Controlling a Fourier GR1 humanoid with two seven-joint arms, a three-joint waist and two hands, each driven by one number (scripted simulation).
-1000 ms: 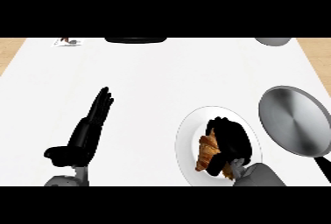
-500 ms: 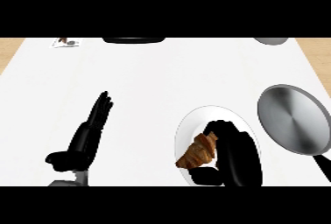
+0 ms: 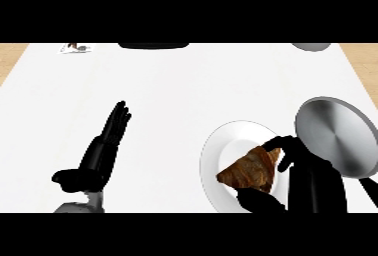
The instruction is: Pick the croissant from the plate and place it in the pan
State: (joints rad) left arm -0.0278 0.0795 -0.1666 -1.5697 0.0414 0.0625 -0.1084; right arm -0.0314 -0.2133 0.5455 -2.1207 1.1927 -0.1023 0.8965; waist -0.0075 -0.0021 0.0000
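- The brown, flaky croissant (image 3: 252,169) is held up over the white plate; the grey pan (image 3: 339,136) is standing beside it.
- The right hand (image 3: 306,172) is curling its fingers around the croissant.
- The left hand (image 3: 103,147) is resting with straight fingers.

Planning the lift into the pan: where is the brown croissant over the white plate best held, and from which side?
Across its thick middle, from the right. The brown croissant is held up over the white plate with tapered ends, and the right hand already curls round it, thumb below and fingers above, beside the round grey metal pan.
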